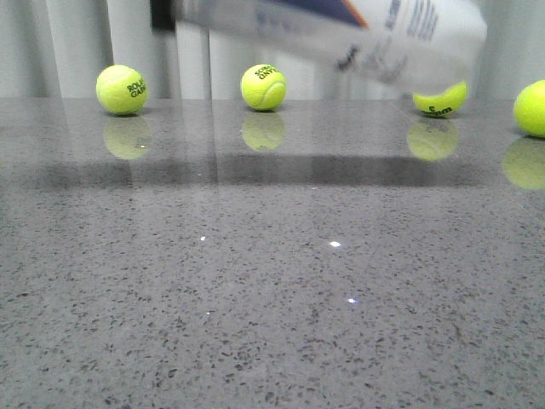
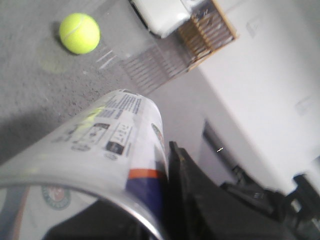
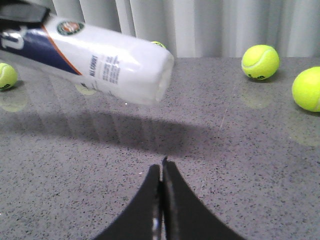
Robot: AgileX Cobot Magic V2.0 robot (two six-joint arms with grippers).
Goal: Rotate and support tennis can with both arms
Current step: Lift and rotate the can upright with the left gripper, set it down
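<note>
The tennis can point(image 1: 366, 34) hangs in the air above the back of the table, nearly level, its closed white end tilted down to the right. My left gripper point(image 2: 135, 190) is shut on the can point(image 2: 110, 135) near its metal-rimmed end; one black finger point(image 2: 197, 197) presses the navy and orange label. In the right wrist view the can point(image 3: 100, 60) floats over its shadow, with the left gripper point(image 3: 20, 12) on its far end. My right gripper point(image 3: 161, 167) is shut and empty, low over the table, in front of the can's free end and apart from it.
Several yellow-green tennis balls lie along the back of the grey speckled table point(image 1: 272, 281): one at left point(image 1: 122, 89), one in the middle point(image 1: 263, 87), one partly behind the can point(image 1: 440, 98), one at the right edge point(image 1: 532, 108). Grey curtains hang behind.
</note>
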